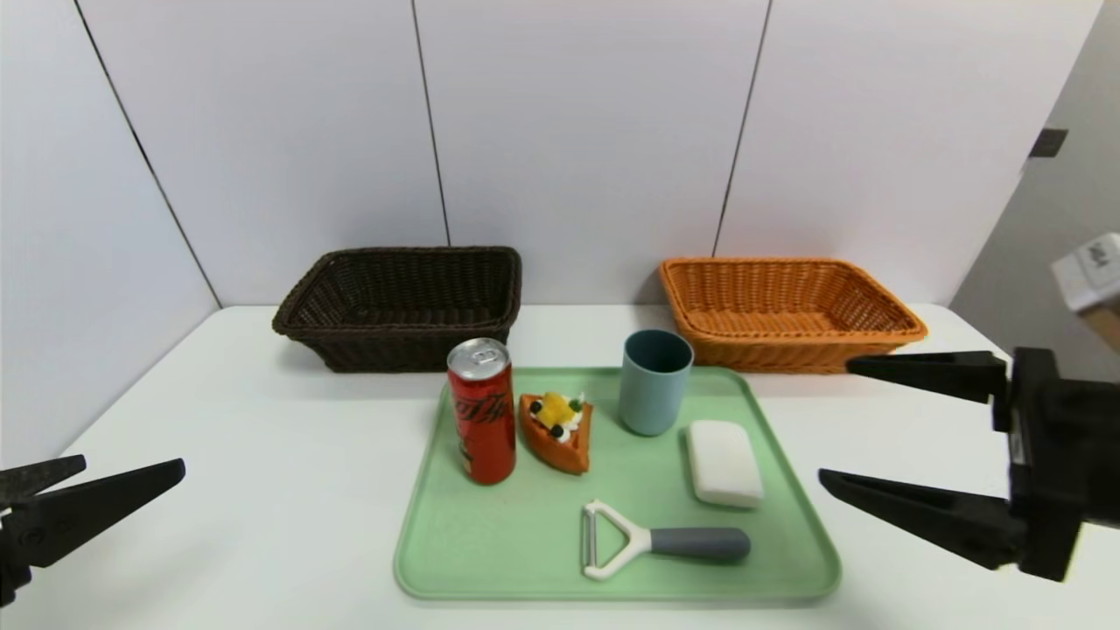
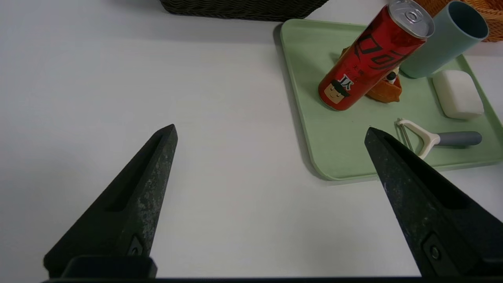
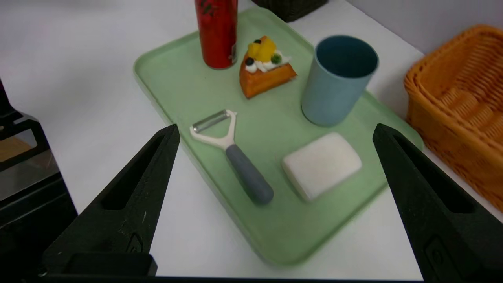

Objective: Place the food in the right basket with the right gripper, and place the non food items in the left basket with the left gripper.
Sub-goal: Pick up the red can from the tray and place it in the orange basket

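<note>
On the green tray (image 1: 507,534) a red soda can (image 1: 481,411) stands upright beside an orange cake wedge (image 1: 557,430). A blue-grey cup (image 1: 654,382), a white bar (image 1: 724,462) and a white peeler with a grey handle (image 1: 656,542) are also on it. The dark brown left basket (image 1: 394,350) and the orange-tan right basket (image 1: 787,354) sit behind the tray. My left gripper (image 1: 134,462) hovers open over bare table left of the tray. My right gripper (image 1: 833,419) is open just off the tray's right edge, near the bar (image 3: 322,165). Neither holds anything.
White wall panels close off the table behind the baskets. A dark frame (image 3: 23,188) stands beyond the table's near edge in the right wrist view. Bare white tabletop (image 2: 157,78) lies between the left gripper (image 2: 270,127) and the tray.
</note>
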